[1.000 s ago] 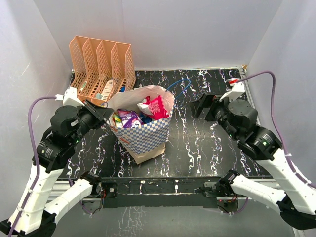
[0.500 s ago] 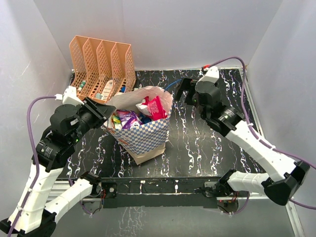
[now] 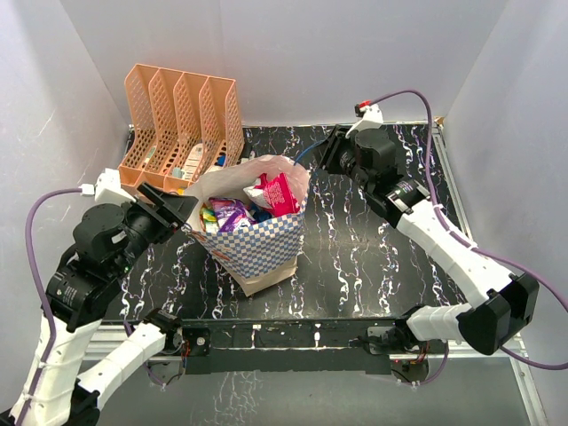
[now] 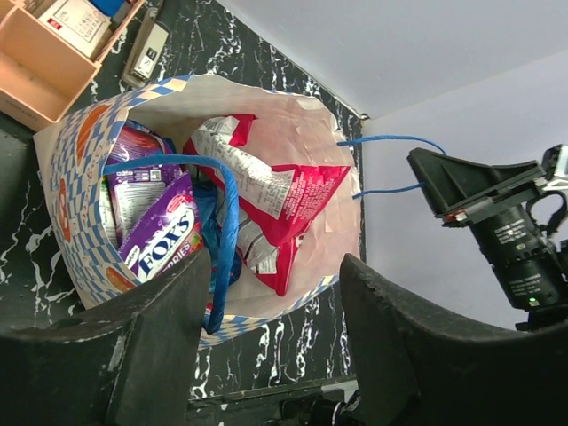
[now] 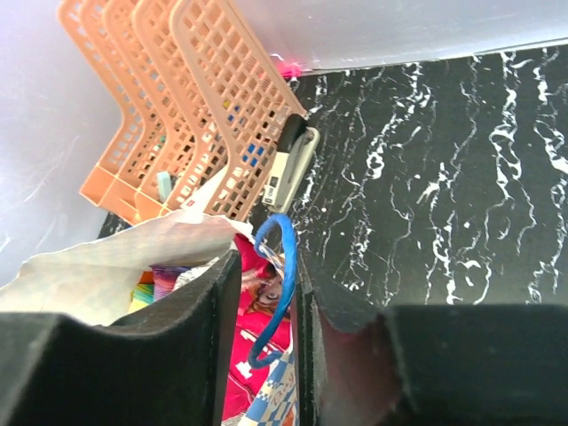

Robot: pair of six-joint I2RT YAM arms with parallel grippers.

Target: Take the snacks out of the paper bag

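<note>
Several snacks (image 4: 164, 235), purple and magenta pouches among them, sit packed inside the paper bag (image 3: 262, 244), which stands upright on the counter (image 3: 382, 257). At the bag's left rim the left jaws gape wide, with one blue cord handle (image 4: 229, 231) running loose through the gap. Behind the bag's right side the right jaws are drawn narrow around the other cord handle (image 5: 286, 284), though whether they actually pinch it I can't tell.

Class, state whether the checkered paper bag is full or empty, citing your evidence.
Full: the paper bag stands open, crowded with snacks, including a purple FOX'S pouch and a magenta pouch.
</note>
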